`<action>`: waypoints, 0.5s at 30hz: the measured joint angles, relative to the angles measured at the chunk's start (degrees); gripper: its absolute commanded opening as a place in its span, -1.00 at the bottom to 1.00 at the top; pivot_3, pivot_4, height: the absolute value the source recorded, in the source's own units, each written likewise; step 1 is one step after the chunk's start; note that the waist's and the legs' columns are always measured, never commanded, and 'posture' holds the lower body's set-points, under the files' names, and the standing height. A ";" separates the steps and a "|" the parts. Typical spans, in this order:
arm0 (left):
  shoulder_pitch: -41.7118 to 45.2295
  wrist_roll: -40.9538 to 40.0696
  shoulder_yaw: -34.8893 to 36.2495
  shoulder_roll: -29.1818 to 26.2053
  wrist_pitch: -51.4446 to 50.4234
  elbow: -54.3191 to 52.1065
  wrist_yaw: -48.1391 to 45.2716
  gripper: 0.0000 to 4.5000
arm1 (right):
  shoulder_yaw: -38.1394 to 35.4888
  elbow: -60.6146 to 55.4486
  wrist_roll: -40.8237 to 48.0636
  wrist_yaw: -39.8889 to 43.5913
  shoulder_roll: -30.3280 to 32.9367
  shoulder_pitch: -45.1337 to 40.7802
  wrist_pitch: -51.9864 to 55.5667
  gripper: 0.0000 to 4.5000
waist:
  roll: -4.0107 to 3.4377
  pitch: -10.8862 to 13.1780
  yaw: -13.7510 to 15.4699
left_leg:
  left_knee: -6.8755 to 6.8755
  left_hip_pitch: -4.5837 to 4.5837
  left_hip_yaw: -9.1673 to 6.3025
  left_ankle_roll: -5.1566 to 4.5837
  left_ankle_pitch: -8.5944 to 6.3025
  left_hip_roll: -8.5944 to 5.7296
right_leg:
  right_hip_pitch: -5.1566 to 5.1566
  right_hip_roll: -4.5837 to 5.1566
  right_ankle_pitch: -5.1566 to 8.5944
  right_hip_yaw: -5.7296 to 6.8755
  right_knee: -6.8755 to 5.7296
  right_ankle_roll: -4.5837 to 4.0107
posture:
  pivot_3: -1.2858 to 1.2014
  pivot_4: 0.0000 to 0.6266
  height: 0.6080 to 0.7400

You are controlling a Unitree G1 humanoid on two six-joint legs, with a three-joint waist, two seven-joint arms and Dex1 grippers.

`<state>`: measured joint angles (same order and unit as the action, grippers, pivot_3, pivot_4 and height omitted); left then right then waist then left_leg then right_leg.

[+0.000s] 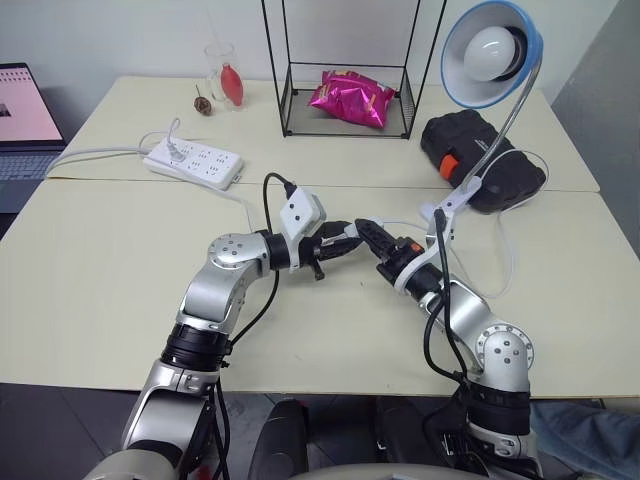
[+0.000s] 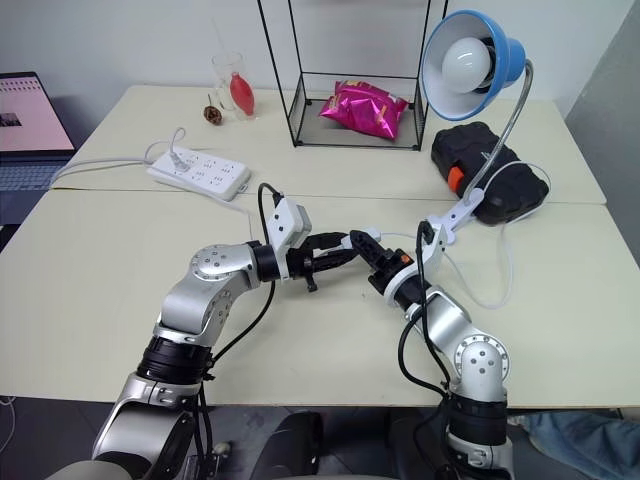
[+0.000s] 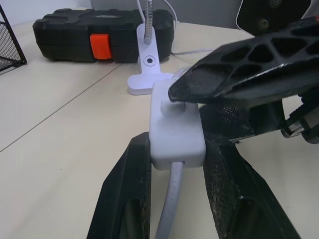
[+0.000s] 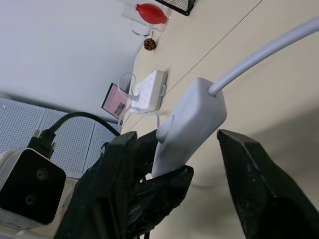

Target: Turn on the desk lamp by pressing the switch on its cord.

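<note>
Both grippers meet at the switch [image 3: 177, 132]. Left gripper [image 3: 175, 164] pinches it between its fingers. Right gripper [image 4: 182, 149] straddles it, jaws spread, one fingertip [image 3: 182, 89] just off its button.

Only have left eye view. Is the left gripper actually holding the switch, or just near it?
Observer: Holding. Left wrist view shows the switch clamped between the left gripper's fingers, with the cord running out between them.
Operator: Right fingertip on the button?
Observer: No, one right finger has its tip just off the button at the switch's top face.
Operator: Right jaws closed round it?
Observer: No. Right wrist view shows the right gripper open, with one finger standing clear of the switch.
</note>
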<state>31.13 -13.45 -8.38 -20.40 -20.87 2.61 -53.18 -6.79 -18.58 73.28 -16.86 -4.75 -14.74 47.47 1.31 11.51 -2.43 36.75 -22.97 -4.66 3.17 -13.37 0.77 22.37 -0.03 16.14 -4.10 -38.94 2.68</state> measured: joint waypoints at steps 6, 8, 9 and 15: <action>0.01 -0.01 -0.15 -0.20 0.08 0.00 -0.01 -0.50 | 0.45 0.05 0.33 -0.51 -0.01 0.00 -0.07 -0.70 | 0.00 0.00 -0.03 | -0.02 0.00 0.01 0.00 0.00 0.00 | 0.01 0.00 0.01 -0.01 0.01 -0.01 | 0.03 -0.52 1.00; 0.01 -0.08 -0.14 -0.41 0.11 0.00 -0.07 -0.51 | 0.61 0.13 0.69 -0.54 -0.01 0.01 -0.06 -0.75 | 0.00 0.00 -0.04 | -0.03 0.00 0.00 0.00 0.00 0.00 | 0.02 0.00 0.02 0.00 0.01 -0.03 | 0.03 -0.52 1.00; 0.01 -0.11 -0.14 -0.50 0.11 0.00 -0.07 -0.51 | 0.63 0.21 0.82 -0.55 -0.01 0.01 -0.06 -0.75 | 0.00 0.00 -0.04 | -0.04 0.00 0.00 0.00 0.00 0.00 | 0.02 0.00 0.02 0.00 0.01 -0.03 | 0.03 -0.52 1.00; 0.01 -0.15 -0.14 -0.65 0.21 0.00 -0.03 -0.51 | 0.64 0.44 1.33 -0.60 0.00 0.00 -0.21 -0.75 | 0.00 0.00 -0.04 | -0.07 0.00 0.00 0.00 0.00 0.00 | 0.03 0.00 0.04 0.00 0.02 -0.05 | 0.03 -0.52 1.00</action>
<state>31.14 -13.60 -8.52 -21.04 -20.66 2.61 -53.21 -6.14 -18.14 74.62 -17.47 -4.75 -14.74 47.26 1.31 11.51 -2.48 36.68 -22.97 -4.66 3.17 -13.37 0.78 22.40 -0.03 16.18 -4.10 -38.92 2.63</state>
